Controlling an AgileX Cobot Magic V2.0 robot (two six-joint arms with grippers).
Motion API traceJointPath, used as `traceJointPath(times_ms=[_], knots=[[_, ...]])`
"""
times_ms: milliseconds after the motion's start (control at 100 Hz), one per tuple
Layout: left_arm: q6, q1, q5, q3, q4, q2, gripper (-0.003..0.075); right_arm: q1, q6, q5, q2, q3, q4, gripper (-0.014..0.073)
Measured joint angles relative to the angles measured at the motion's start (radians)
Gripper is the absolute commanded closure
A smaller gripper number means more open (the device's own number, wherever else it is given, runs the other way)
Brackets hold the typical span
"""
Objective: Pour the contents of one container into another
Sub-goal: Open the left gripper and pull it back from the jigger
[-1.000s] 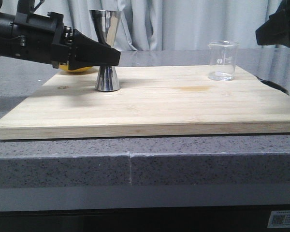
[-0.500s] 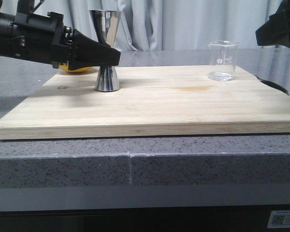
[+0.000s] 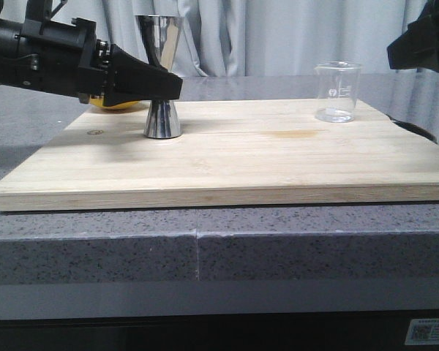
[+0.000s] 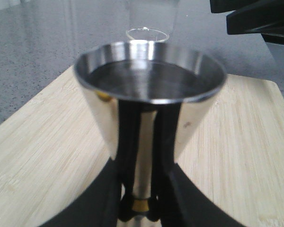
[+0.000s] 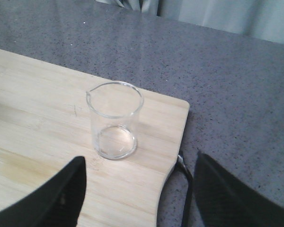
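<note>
The shiny steel jigger [image 3: 163, 117] stands upright on the left of the wooden board [image 3: 227, 161]. My left gripper [image 3: 170, 88] is shut on its narrow waist, one black finger on each side of the gold band [image 4: 141, 205]. In the left wrist view the jigger's upper cup [image 4: 149, 90] fills the middle. The clear glass beaker [image 3: 338, 91] stands on the board's far right corner and looks empty; the right wrist view shows it [image 5: 114, 120] with its spout. My right gripper [image 5: 139, 189] hangs open above and short of the beaker, holding nothing.
A yellow object [image 3: 117, 104] lies behind the left gripper, on the board. A black loop [image 5: 185, 187] sticks out at the board's right edge. Grey stone counter [image 3: 205, 241] surrounds the board. Curtains hang behind.
</note>
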Motion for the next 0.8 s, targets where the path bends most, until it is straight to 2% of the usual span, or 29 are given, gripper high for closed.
traceJointPath(times_ms=[260, 460, 800], knots=[[-0.009, 0.000, 0.000, 0.000, 0.000, 0.000, 0.0671, 0.000, 0.000, 0.000, 0.000, 0.000, 0.000, 0.0155], [-0.018, 0.000, 0.000, 0.000, 0.002, 0.000, 0.0617, 0.000, 0.000, 0.000, 0.000, 0.000, 0.000, 0.0154], [-0.024, 0.000, 0.002, 0.000, 0.006, 0.000, 0.0610, 0.000, 0.000, 0.000, 0.000, 0.000, 0.000, 0.0155]])
